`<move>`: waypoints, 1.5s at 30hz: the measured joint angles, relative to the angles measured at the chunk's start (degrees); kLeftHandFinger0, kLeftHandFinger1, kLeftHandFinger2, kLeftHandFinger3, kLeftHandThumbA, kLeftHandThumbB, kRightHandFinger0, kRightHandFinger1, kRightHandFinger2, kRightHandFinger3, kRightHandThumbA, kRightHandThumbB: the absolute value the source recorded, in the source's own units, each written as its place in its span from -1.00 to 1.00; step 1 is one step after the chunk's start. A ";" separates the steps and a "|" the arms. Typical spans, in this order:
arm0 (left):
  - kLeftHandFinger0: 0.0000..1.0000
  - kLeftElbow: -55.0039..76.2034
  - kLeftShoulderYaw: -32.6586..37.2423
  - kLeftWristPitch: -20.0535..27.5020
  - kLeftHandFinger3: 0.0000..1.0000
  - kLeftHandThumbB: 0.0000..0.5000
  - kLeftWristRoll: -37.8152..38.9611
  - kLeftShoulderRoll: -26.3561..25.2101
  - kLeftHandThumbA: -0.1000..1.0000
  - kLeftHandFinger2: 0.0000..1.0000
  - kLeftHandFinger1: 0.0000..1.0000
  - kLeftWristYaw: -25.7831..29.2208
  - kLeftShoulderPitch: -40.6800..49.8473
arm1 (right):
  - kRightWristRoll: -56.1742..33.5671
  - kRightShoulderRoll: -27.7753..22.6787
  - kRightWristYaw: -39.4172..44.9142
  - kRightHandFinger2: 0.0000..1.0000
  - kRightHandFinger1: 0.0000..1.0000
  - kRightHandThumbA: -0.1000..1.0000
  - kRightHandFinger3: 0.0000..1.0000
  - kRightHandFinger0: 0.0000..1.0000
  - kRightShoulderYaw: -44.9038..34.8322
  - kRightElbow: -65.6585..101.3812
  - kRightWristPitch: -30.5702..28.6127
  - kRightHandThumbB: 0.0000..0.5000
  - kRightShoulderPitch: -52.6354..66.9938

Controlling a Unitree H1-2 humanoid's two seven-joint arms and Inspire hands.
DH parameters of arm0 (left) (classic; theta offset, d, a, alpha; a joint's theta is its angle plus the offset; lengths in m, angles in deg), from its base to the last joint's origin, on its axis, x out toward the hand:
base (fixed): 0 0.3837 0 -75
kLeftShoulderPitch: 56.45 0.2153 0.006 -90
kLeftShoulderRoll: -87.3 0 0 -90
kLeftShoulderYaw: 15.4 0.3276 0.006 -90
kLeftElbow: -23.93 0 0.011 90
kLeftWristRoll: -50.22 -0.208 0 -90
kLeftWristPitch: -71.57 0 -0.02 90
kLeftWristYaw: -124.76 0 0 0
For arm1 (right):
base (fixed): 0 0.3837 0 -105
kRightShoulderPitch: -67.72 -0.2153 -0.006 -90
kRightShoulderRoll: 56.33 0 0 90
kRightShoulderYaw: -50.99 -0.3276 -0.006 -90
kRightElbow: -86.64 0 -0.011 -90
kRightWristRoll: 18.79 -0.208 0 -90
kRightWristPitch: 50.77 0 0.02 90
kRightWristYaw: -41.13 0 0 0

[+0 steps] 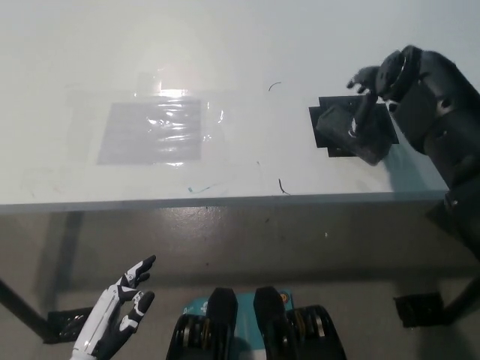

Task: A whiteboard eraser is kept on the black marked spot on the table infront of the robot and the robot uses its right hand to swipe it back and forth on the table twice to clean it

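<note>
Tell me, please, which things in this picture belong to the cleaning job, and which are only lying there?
Belong to the job:
- eraser, lying on the black marked spot
- right hand, reaching down onto the eraser
- table, the surface to wipe

Only lying about:
- taped clear plastic sheet on the table's left part
- left hand, resting open below the table edge

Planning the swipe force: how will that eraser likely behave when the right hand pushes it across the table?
The eraser looks like a low, flat block, so it probably slides rather than tips or rolls. The table is smooth and glossy, so drag seems low. The right hand presses from above with its fingers; off-centre pressure might pivot it.
</note>
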 measured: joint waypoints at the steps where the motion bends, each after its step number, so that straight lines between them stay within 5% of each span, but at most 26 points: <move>1: 1.00 0.00 0.00 0.01 1.00 0.82 0.00 -0.01 0.76 1.00 1.00 0.00 -0.01 | 0.32 -0.01 -0.08 1.00 1.00 1.00 1.00 1.00 0.67 -0.12 0.35 0.39 0.53; 7: 1.00 0.00 0.00 0.03 1.00 0.84 0.00 -0.06 0.77 1.00 1.00 -0.02 -0.07 | 0.38 -0.64 -0.10 1.00 1.00 1.00 1.00 1.00 0.75 -0.47 1.54 -0.02 2.28; 8: 1.00 -0.01 0.00 0.04 1.00 0.84 0.00 -0.08 0.77 1.00 1.00 -0.01 -0.07 | 0.28 -0.94 0.05 1.00 1.00 1.00 1.00 1.00 0.42 -0.43 1.43 0.05 2.43; 9: 1.00 0.00 0.00 0.03 1.00 0.84 -0.02 -0.08 0.77 1.00 1.00 -0.02 -0.06 | 0.24 -1.08 0.02 1.00 1.00 1.00 1.00 1.00 0.28 -0.37 1.29 0.32 2.52; 11: 1.00 0.02 0.00 0.03 1.00 0.86 -0.06 -0.08 0.75 1.00 1.00 -0.01 -0.06 | 0.22 -1.14 -0.41 1.00 1.00 0.52 1.00 1.00 0.06 -0.27 1.24 0.52 2.64; 12: 1.00 0.00 0.00 -0.01 1.00 0.86 -0.05 -0.04 0.75 1.00 1.00 -0.01 -0.06 | 0.25 -1.07 -2.52 0.94 0.92 0.08 1.00 0.69 -0.10 -0.09 1.33 -0.19 3.00; 13: 1.00 -0.01 0.01 -0.03 1.00 0.85 -0.05 -0.01 0.75 1.00 1.00 -0.01 -0.06 | 0.25 -1.04 -3.44 0.39 0.20 -0.35 1.00 -0.03 -0.19 0.03 1.33 -0.20 3.19; 14: 1.00 -0.02 0.01 -0.04 1.00 0.85 -0.05 0.02 0.75 1.00 1.00 -0.01 -0.05 | 0.25 -1.03 -4.57 0.06 -0.17 -0.49 1.00 -0.34 -0.34 0.21 1.31 -0.34 3.45; 16: 1.00 -0.04 0.01 -0.06 1.00 0.86 -0.05 0.02 0.74 1.00 1.00 -0.01 -0.06 | 0.26 -0.98 -7.15 -0.22 -0.52 -0.59 0.97 -0.65 -0.63 0.57 1.21 -0.40 3.98; 17: 1.00 -0.04 0.00 -0.06 1.00 0.83 -0.05 0.02 0.72 1.00 1.00 -0.01 -0.07 | 0.28 -0.98 -8.39 -0.18 -0.46 -0.53 0.73 -0.62 -0.74 0.62 1.18 -0.36 4.16; 18: 1.00 -0.06 0.01 -0.06 1.00 0.86 -0.04 0.02 0.71 1.00 1.00 -0.01 -0.06 | 0.30 -0.99 -9.62 -0.36 -0.65 -0.53 0.67 -0.76 -0.85 0.66 1.13 -0.32 4.32; 20: 1.00 -0.09 0.01 -0.06 1.00 0.87 -0.04 0.03 0.70 1.00 1.00 -0.01 -0.08 | 0.31 -1.00 -12.20 -0.45 -0.79 -0.62 0.80 -0.97 -1.10 0.79 0.94 -0.27 4.68; 21: 1.00 -0.09 0.02 -0.06 1.00 0.89 -0.04 0.04 0.70 1.00 1.00 -0.01 -0.10 | 0.30 -0.98 -13.08 -0.61 -0.98 -0.63 0.76 -1.00 -1.28 0.88 0.83 -0.27 4.86; 25: 1.00 -0.09 0.02 -0.07 1.00 0.93 -0.04 0.02 0.67 1.00 1.00 -0.01 -0.16 | 0.28 -0.93 -16.95 -0.55 -0.92 -0.69 0.91 -1.00 -1.98 1.14 0.49 -0.18 5.90; 30: 1.00 -0.03 0.02 -0.21 1.00 0.94 -0.05 0.01 0.65 1.00 1.00 -0.01 -0.26 | 0.27 -0.95 -21.58 -0.76 -1.00 -0.82 0.67 -1.00 -3.06 1.28 -0.17 -0.17 6.84; 39: 1.00 0.45 0.03 -0.41 1.00 0.95 -0.16 -0.23 0.64 1.00 1.00 -0.17 -1.25 | 0.24 -1.18 -29.61 -0.57 -0.92 -0.73 0.78 -0.99 -4.59 2.09 -1.10 -0.22 6.78; 40: 1.00 0.48 0.03 -0.51 1.00 0.95 -0.19 -0.26 0.64 1.00 1.00 -0.22 -1.31 | 0.31 -1.22 -30.06 -0.63 -1.00 -0.72 0.92 -1.00 -4.45 2.10 -1.18 -0.24 6.78; 41: 1.00 0.53 0.03 -0.60 1.00 0.95 -0.21 -0.30 0.64 1.00 1.00 -0.26 -1.33 | 0.36 -1.23 -30.26 -0.65 -1.00 -0.72 0.85 -1.00 -4.30 2.09 -1.22 -0.25 6.78; 42: 1.00 0.56 0.03 -0.67 1.00 0.94 -0.24 -0.36 0.63 1.00 1.00 -0.30 -1.33 | 0.38 -1.23 -30.32 -0.58 -0.94 -0.70 0.81 -1.00 -4.21 2.09 -1.23 -0.20 6.79; 43: 1.00 0.64 0.03 -0.80 1.00 0.94 -0.27 -0.43 0.63 1.00 1.00 -0.39 -1.33 | 0.42 -1.23 -30.33 -0.65 -0.99 -0.68 0.68 -1.00 -3.91 2.08 -1.28 0.11 6.80; 44: 1.00 0.72 0.03 -0.95 1.00 0.93 -0.29 -0.51 0.63 1.00 1.00 -0.48 -1.33 | 0.53 -1.22 -30.33 -0.61 -1.00 -0.75 0.76 -1.00 -3.53 2.06 -1.33 -0.16 6.82; 45: 1.00 0.80 0.02 -1.06 1.00 0.93 -0.35 -0.60 0.63 1.00 1.00 -0.56 -1.33 | 0.63 -1.17 -30.32 -0.66 -1.00 -0.76 0.84 -1.00 -3.01 2.05 -1.40 -0.19 6.84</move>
